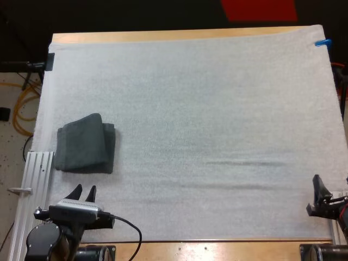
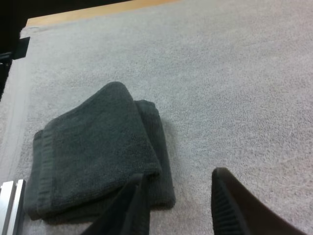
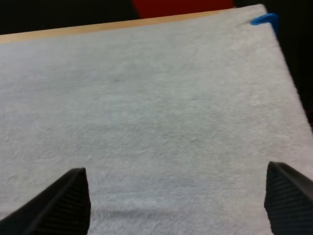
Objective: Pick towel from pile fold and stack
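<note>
Folded towel [image 1: 86,144] lies just ahead of left gripper [image 1: 85,188], close to the left edge of the mat [image 1: 217,109]. Open mat stretches ahead of right gripper [image 3: 176,169]. Both grippers are raised at the near edge, fingers spread, holding nothing.

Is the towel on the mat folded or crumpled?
Folded: the towel lies flat on the mat in layered, rectangular form, its top layer slightly askew.

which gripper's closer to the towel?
Left. The left gripper is open at the towel's near edge; the right gripper is far across the mat, at its right edge.
</note>
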